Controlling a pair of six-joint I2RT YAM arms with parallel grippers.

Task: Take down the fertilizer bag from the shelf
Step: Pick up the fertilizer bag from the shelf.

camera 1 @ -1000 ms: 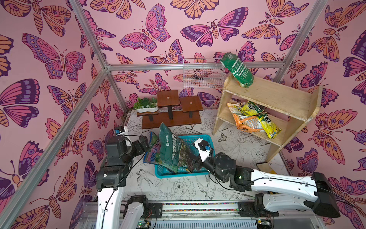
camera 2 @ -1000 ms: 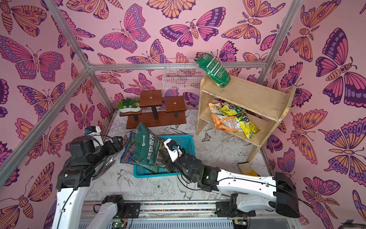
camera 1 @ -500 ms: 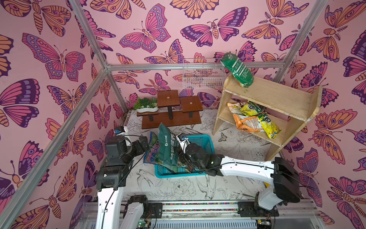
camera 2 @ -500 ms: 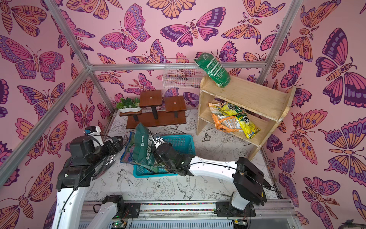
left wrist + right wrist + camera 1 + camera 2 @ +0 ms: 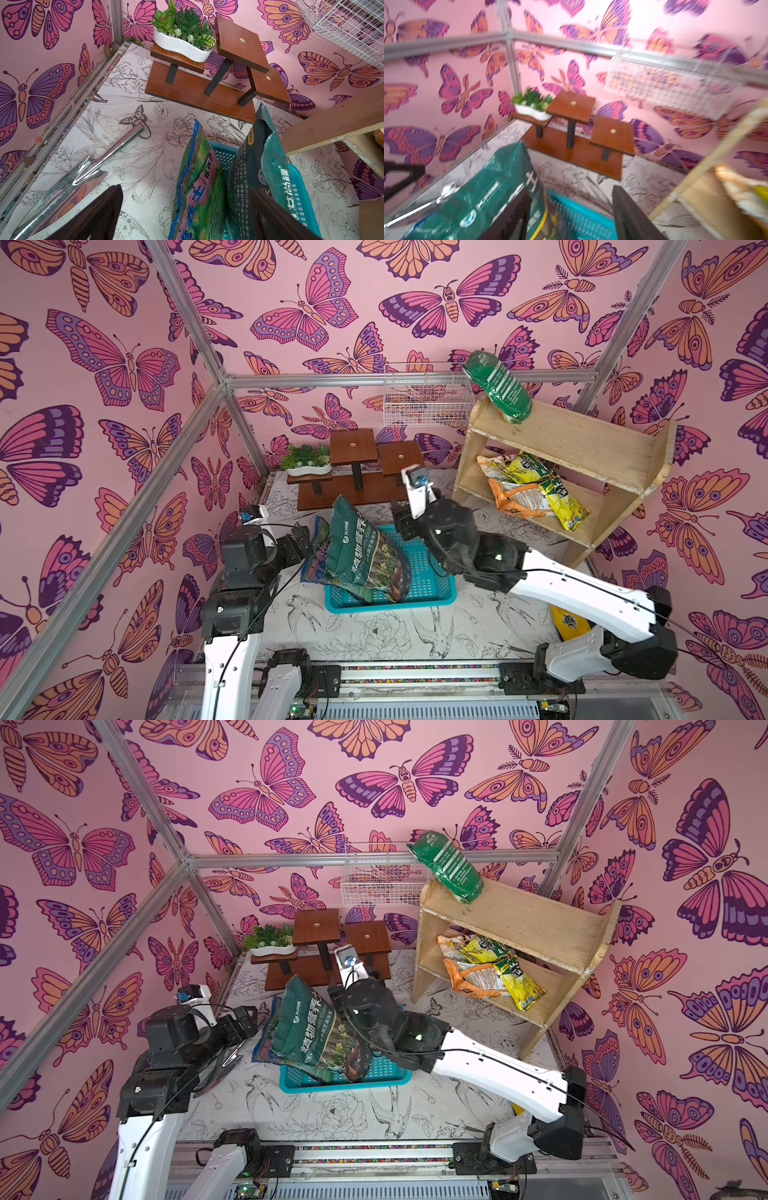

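Observation:
A bright green fertilizer bag (image 5: pixel 496 385) (image 5: pixel 446 865) stands tilted on the top board of the pale plywood shelf (image 5: pixel 582 439). Yellow and orange bags (image 5: pixel 536 485) lie on its lower tier. A dark green bag (image 5: pixel 361 551) (image 5: pixel 481 197) leans in the blue basket (image 5: pixel 390 605), with a blue-and-pink bag (image 5: pixel 197 187) against it. My right gripper (image 5: pixel 401 522) (image 5: pixel 571 189) hangs open over the basket beside the dark green bag, holding nothing. My left gripper (image 5: pixel 304 544) (image 5: pixel 186 191) is open, and both leaning bags stand beyond its fingers.
A dark brown stepped stand (image 5: pixel 357 472) with a white planter (image 5: pixel 307 460) is at the back. A white wire basket (image 5: pixel 428 398) hangs on the back wall. A metal trowel (image 5: pixel 89 168) lies near the left wall. A pair of yellow gloves (image 5: pixel 569 620) lies under my right arm.
My right gripper swung in against the dark green bag, then drew back toward the shelf side with its jaws wider. The bag stays leaning in the basket. The left arm has not moved.

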